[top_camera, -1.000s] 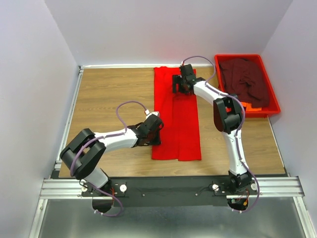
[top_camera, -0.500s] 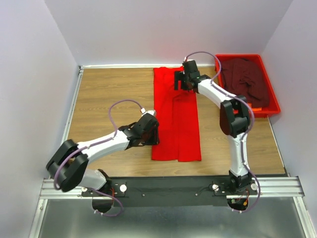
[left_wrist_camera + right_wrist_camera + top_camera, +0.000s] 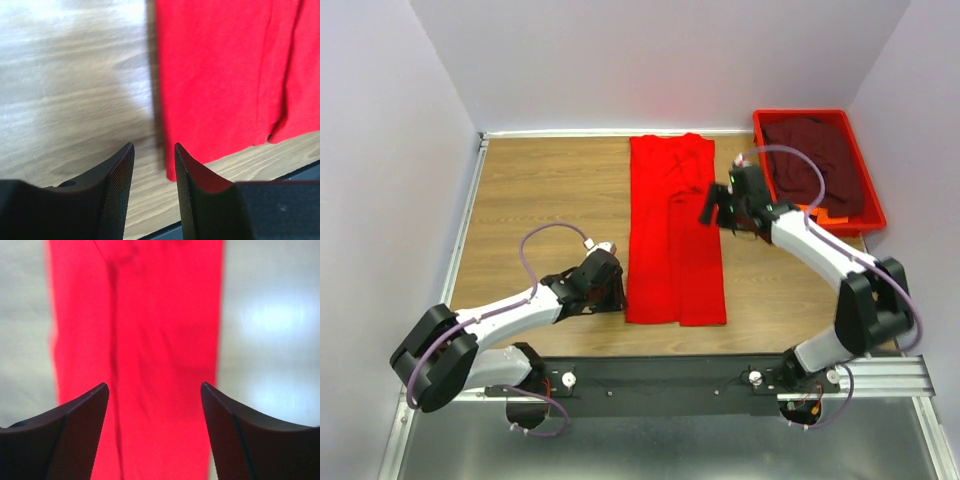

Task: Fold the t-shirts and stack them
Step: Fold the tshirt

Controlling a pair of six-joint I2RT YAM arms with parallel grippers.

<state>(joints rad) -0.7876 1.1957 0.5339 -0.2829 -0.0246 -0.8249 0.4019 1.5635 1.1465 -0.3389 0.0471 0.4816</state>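
At the long-folded bright red cloth t-shirt point(image 3: 675, 250) on the wooden bench point(image 3: 540, 190), the left gripper's point(image 3: 153, 146) jaws stand narrowly apart, the right gripper's point(image 3: 155, 385) wide, seemingly empty.

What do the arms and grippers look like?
The left arm and right arm have white links, bulky black joints and looping purple cables. The left gripper and right gripper each carry two black, finely textured, tapering fingers.
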